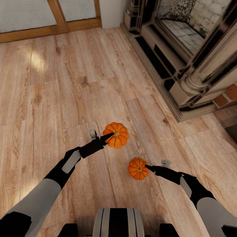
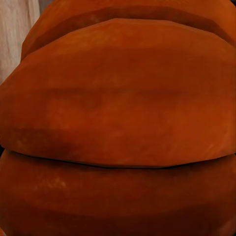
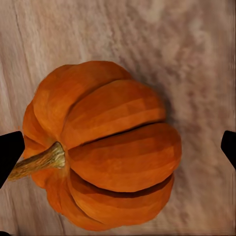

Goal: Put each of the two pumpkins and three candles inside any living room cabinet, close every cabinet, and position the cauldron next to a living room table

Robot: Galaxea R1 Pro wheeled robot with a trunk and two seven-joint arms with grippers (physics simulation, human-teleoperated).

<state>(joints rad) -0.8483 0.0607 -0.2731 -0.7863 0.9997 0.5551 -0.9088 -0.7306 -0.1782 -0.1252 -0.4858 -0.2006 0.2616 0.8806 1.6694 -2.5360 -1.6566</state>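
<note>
Ribbed orange pumpkins (image 1: 116, 135), grainy wood floor (image 1: 49, 98)

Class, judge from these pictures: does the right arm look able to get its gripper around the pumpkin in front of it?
Probably yes: the right gripper is at the nearer pumpkin, its fingers spread on either side, nothing between.

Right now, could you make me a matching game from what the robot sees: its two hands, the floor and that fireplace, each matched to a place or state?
Things:
1. left hand
2. right hand
3. wooden floor
4. stone fireplace surround

Places or states:
a. upper right of the head view
b. at the nearer pumpkin, fingers spread wide
c. pale planks beneath both pumpkins
d. at the farther pumpkin

Pairs: 1-d, 2-b, 3-c, 4-a
</note>
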